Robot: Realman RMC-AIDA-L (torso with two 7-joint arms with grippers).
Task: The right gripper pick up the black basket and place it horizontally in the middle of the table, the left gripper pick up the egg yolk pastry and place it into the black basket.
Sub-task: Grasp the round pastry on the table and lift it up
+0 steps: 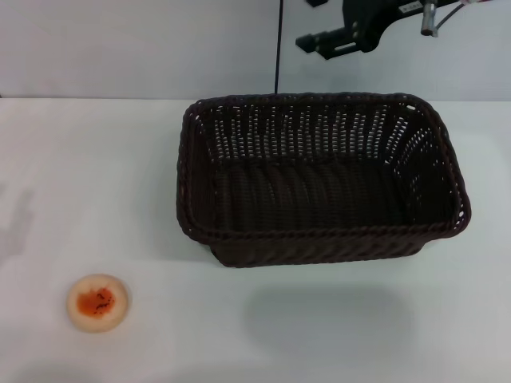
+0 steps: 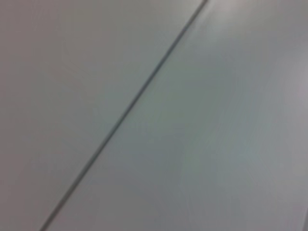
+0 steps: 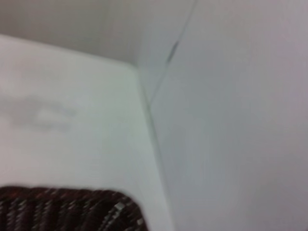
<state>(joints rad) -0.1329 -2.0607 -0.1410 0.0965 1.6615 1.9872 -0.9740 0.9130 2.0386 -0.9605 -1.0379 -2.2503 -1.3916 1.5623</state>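
White worktop (image 1: 88, 175) carries the black basket (image 1: 319, 179) lengthwise just below our raised right claw (image 1: 339, 41), open and empty, while the egg yolk pastry (image 1: 97, 302) waits well apart, unpicked, left claw unseen.

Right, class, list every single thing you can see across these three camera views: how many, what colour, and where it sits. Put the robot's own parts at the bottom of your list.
Black basket: one, dark brown-black woven wicker, lying lengthwise on the middle to right of the table, nothing in it; one corner also shows in the right wrist view.
Egg yolk pastry: one, pale beige with an orange-red speckled centre facing up, on the table at the near left, well apart from the basket.
Table: one, plain white, filling most of the head view.
Wall: pale grey, behind the table, with a thin dark vertical seam.
Right gripper: one, black, raised above the far edge behind the basket, holding nothing.
Left gripper: not in view.
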